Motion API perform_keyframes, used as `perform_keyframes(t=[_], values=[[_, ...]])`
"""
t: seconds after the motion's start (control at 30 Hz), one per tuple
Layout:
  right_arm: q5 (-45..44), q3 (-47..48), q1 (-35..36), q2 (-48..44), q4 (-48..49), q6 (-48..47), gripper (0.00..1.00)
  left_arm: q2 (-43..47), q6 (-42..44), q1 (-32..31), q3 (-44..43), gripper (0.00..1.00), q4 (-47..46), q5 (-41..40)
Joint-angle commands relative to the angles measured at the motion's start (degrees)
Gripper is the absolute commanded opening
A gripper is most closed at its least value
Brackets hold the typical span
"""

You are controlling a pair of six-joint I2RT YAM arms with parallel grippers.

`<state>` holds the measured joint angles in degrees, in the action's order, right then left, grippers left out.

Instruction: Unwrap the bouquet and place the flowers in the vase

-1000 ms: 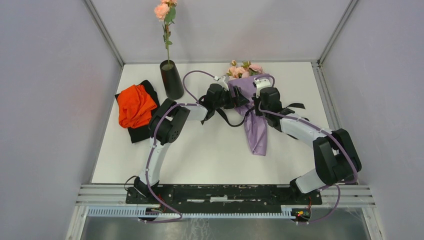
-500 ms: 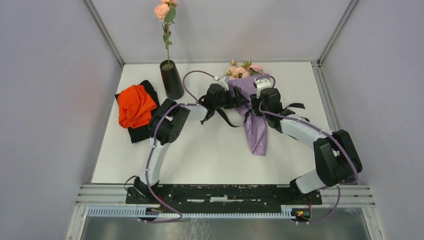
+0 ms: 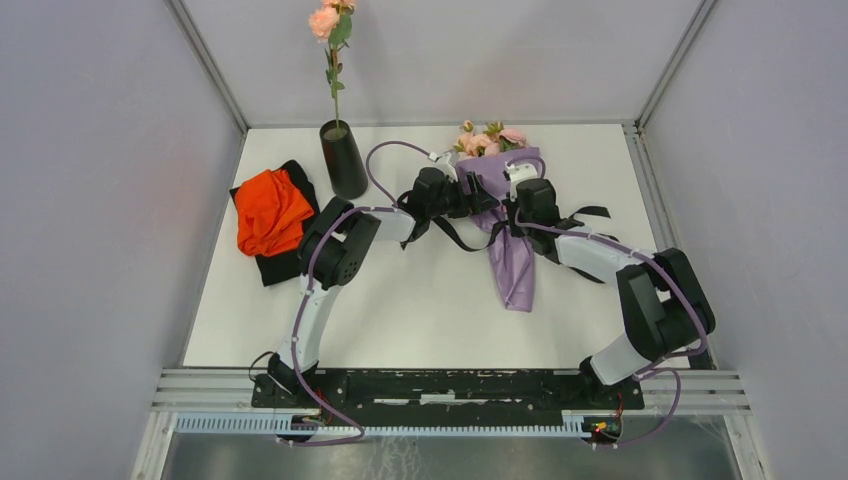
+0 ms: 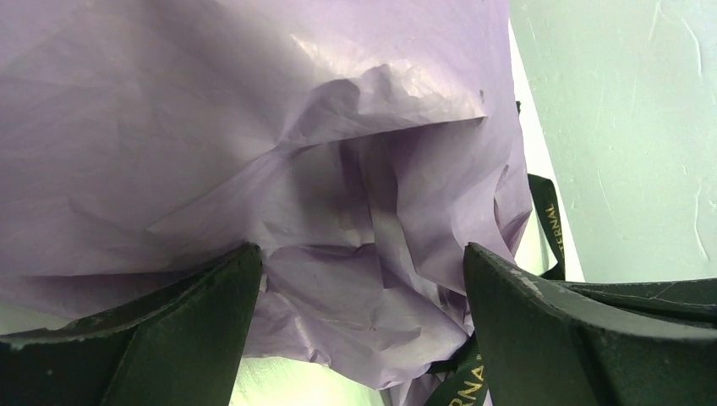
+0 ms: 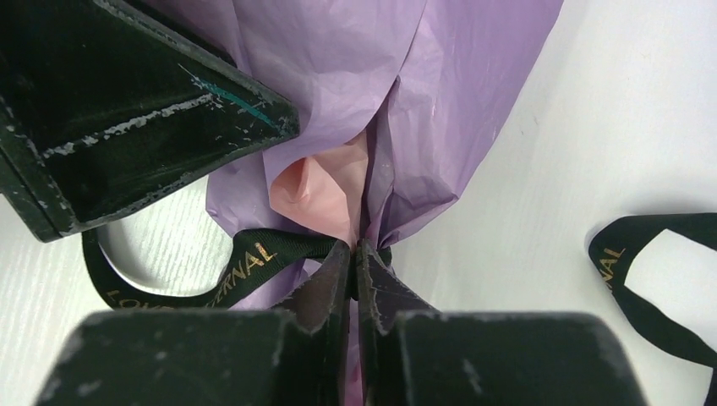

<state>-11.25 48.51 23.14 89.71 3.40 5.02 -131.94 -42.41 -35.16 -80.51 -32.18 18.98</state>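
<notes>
The bouquet [image 3: 512, 262] lies at the middle back of the table, its lilac paper [image 5: 440, 85] showing a pink lining [image 5: 325, 190]. The pink and peach flowers [image 3: 488, 140] stick out of its far end. A black ribbon [image 3: 455, 238] trails loose around it. My left gripper [image 4: 363, 271] is open, with its jaws on either side of a crumpled fold of the paper. My right gripper [image 5: 355, 249] is shut on the ribbon [image 5: 254, 254]. The black vase [image 3: 343, 160] stands at back left with one rose [image 3: 325, 20] in it.
An orange-red cloth [image 3: 270, 210] lies on a flat black cloth [image 3: 290, 265] at the left edge, near the vase. A loop of ribbon [image 5: 643, 262] lies on the table to the right of my right gripper. Grey walls and metal frame posts close in the table.
My right gripper moved slightly down and its jaws closed on the ribbon. The left arm, vase and cloths stayed put.
</notes>
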Motion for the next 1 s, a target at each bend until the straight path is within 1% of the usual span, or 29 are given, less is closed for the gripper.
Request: perform_keyframes(t=[0.0,0.13,0.33,0.43,0.53,0.6,0.7,0.77,0.83,0.97], values=[[-0.6,1.6,0.1,-2.8,0.8,0.0,0.06,-3.9,-1.2,-0.7,0.1,0.96,4.1,1.5],[-0.8,1.5,0.1,-6.1,0.3,0.1,0.0,-4.2,-1.4,-0.6,-0.2,0.96,4.1,1.6],[-0.9,2.4,0.1,-10.7,-1.0,-0.2,0.0,-4.5,-1.4,-0.6,-0.1,0.96,4.0,1.5],[-1.0,2.4,0.1,-11.9,-1.2,-0.1,0.0,-4.8,-1.6,-0.7,0.0,0.96,3.7,1.6],[-1.5,0.5,0.1,-12.3,1.0,-0.1,0.0,-5.0,-1.9,-0.6,-0.1,0.96,3.6,1.8],[-2.1,1.4,0.1,-11.5,-1.1,0.2,0.0,-5.2,-1.9,-0.6,-0.2,0.96,3.5,1.8],[-1.8,1.1,0.1,-13.4,0.4,0.5,0.0,-5.3,-2.0,-0.7,-0.1,0.96,3.5,1.9],[-2.1,3.3,0.1,-14.7,0.1,0.3,0.0,-5.4,-2.1,-0.6,-0.1,0.96,3.4,2.0],[-2.4,7.6,0.2,-14.6,-1.7,-0.5,0.0,-5.5,-2.4,-0.7,0.1,0.96,3.1,2.2],[-5.7,19.5,0.1,-13.5,-7.1,-1.9,0.0,-4.8,-2.5,-0.9,0.5,0.96,3.1,2.1]])
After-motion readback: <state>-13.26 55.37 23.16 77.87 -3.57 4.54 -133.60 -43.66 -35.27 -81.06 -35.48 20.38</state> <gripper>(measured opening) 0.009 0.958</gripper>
